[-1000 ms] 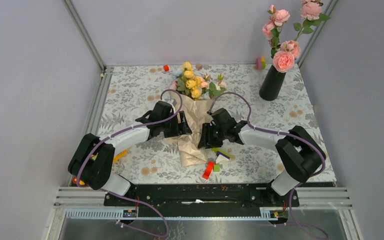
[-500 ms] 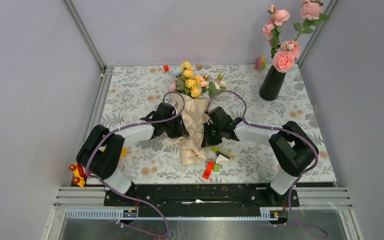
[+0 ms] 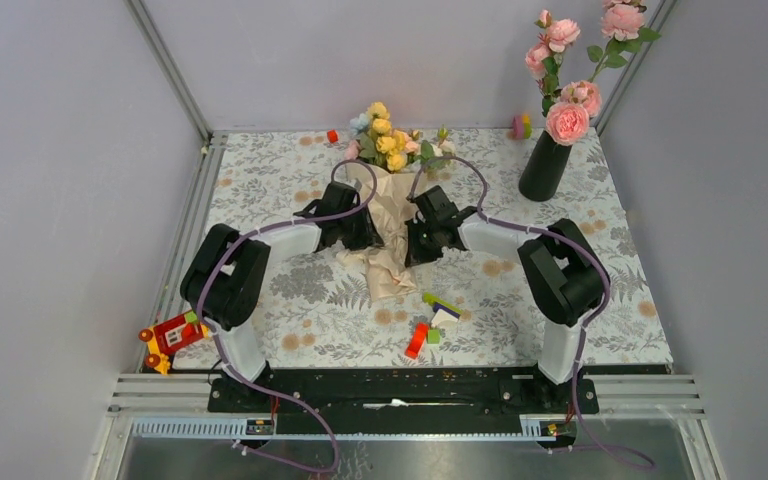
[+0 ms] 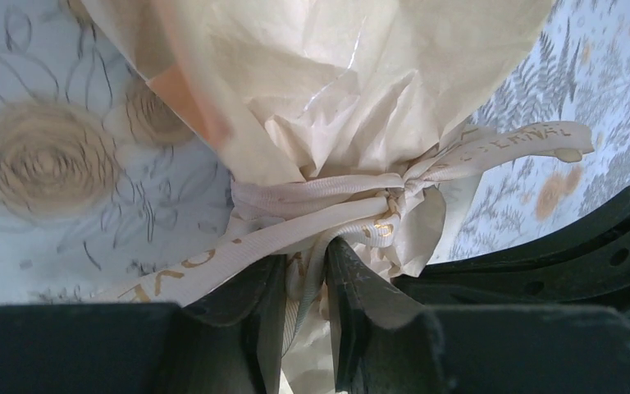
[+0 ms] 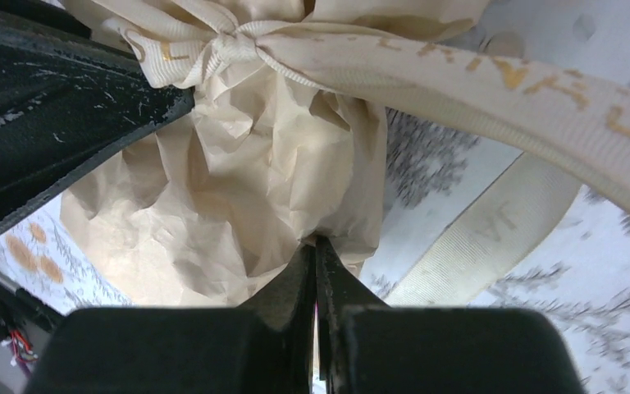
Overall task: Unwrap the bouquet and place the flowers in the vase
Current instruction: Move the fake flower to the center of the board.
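The bouquet (image 3: pixel 388 215), wrapped in beige paper (image 5: pixel 238 189), is seen in the middle of the table (image 3: pixel 290 295) between both arms, its flowers (image 3: pixel 390 145) turned toward the far edge. Its ribbon (image 4: pixel 336 209) is clamped by the left gripper (image 4: pixel 305 261). A paper fold is pinched by the tightly closed right gripper (image 5: pixel 316 246). The black vase (image 3: pixel 545 165), filled with pink roses (image 3: pixel 565 110), is set well apart at the far right.

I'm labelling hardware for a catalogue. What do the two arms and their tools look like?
Both arms match: the left arm and right arm have glossy black joint housings with white link shells between. A purple cable loops along each. The left tool and right tool have matte black, scuffed fingers tapering to tips. No markings are visible.
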`<state>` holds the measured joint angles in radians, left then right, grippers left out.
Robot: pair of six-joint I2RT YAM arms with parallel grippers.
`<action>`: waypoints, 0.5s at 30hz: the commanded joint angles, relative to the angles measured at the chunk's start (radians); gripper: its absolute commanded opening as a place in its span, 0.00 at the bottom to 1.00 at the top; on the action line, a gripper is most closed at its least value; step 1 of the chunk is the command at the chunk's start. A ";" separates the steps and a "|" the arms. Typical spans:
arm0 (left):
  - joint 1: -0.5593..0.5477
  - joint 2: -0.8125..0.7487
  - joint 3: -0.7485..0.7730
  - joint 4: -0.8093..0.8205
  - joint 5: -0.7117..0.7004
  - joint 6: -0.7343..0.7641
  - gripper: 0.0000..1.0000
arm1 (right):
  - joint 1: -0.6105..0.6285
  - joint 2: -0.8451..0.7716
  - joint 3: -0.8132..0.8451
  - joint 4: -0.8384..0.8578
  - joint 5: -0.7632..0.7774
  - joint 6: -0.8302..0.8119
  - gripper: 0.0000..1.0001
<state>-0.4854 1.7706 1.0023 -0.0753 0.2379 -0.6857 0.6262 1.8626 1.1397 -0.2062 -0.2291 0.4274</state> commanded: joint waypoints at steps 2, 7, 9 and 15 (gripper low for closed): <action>0.019 0.069 0.127 0.017 0.015 0.016 0.24 | -0.050 0.062 0.134 0.003 0.001 -0.067 0.00; 0.053 0.101 0.214 -0.019 0.028 0.030 0.30 | -0.065 0.097 0.230 -0.062 0.010 -0.124 0.03; 0.063 0.103 0.247 -0.056 0.023 0.049 0.40 | -0.067 0.096 0.251 -0.086 0.018 -0.136 0.18; 0.096 -0.011 0.276 -0.175 -0.016 0.120 0.83 | -0.073 -0.026 0.239 -0.157 0.059 -0.180 0.60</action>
<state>-0.4099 1.8713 1.2346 -0.1741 0.2398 -0.6270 0.5598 1.9499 1.3571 -0.2909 -0.2169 0.3023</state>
